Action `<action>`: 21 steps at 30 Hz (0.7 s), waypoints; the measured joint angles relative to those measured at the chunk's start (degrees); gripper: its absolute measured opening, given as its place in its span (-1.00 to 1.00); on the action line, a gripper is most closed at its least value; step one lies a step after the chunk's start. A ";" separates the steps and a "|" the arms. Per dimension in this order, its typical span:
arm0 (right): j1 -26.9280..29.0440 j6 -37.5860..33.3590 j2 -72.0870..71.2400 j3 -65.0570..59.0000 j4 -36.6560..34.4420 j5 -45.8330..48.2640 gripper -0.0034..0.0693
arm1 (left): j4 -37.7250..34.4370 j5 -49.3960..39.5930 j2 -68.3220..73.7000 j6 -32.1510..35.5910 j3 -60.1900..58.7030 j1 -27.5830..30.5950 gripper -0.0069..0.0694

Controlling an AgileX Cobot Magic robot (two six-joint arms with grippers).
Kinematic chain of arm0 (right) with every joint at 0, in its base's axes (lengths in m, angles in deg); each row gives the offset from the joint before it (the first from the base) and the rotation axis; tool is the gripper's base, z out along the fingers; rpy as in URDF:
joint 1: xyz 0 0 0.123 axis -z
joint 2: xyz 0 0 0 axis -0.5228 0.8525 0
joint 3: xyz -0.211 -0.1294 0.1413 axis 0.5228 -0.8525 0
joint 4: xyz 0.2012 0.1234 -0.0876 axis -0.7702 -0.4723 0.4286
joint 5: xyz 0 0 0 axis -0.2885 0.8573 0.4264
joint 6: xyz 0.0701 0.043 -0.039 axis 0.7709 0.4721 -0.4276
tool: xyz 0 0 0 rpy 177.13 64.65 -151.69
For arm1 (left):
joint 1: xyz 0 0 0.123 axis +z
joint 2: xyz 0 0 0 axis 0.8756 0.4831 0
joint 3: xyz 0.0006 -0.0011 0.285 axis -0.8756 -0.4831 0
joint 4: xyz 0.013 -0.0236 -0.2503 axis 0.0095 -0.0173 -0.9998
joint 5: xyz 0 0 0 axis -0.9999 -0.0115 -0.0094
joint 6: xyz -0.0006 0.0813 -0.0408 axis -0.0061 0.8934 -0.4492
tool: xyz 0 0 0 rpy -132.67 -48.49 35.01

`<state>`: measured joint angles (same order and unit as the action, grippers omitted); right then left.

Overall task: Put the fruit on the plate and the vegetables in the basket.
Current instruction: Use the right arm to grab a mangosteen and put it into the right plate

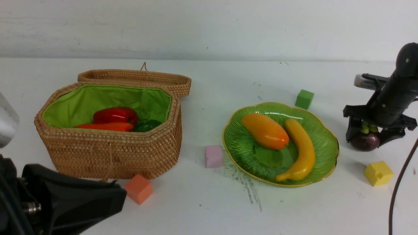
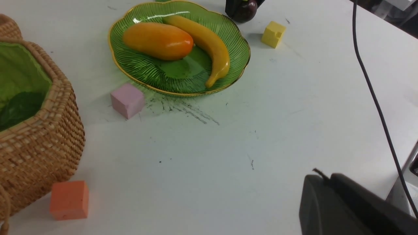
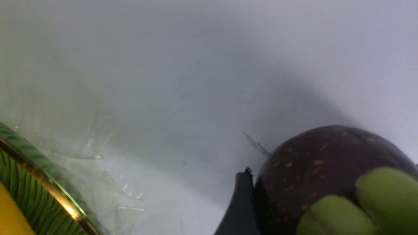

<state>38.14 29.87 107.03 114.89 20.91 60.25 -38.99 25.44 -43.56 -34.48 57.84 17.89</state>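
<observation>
The green ribbed plate [image 1: 326, 153] holds the orange-yellow mango [image 1: 265, 131] and the yellow banana [image 1: 302, 150]. To its right, my right gripper [image 1: 368, 136] is shut on the dark purple mangosteen [image 1: 365, 142], at or just above the table. In the right wrist view, one black finger [image 3: 240, 202] presses the mangosteen's [image 3: 313, 169] side. The open wicker basket [image 1: 114, 153] holds the red bell pepper [image 1: 115, 115], the carrot [image 1: 107, 126] and a dark green gourd [image 1: 147, 125], partly hidden. My left gripper [image 1: 121, 193] is shut and empty, raised at the near left.
Foam cubes lie about: green [image 1: 304, 99] behind the plate, pink [image 1: 214, 156] between basket and plate, orange [image 1: 138, 189] by the basket's front, yellow [image 1: 378, 173] near the mangosteen. The basket lid [image 1: 137, 78] hangs open behind. A cable [image 1: 396, 189] runs along the right.
</observation>
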 joint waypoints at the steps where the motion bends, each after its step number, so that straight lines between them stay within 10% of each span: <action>1: 0.00 -0.04 0.08 -0.01 -0.05 0.06 0.69 | 0.00 0.00 0.00 0.00 0.00 0.00 -0.76; 15: -0.67 -0.11 -5.97 -0.18 -0.17 5.32 0.69 | 2.92 0.00 0.00 0.18 0.00 0.00 -0.75; 21: -9.72 -1.45 -17.39 -0.58 -1.49 7.98 0.69 | 17.09 0.06 0.00 -11.05 0.00 0.00 -0.75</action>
<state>28.42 28.42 89.64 114.31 19.43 68.23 -21.90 25.49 -43.56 -45.53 57.84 17.89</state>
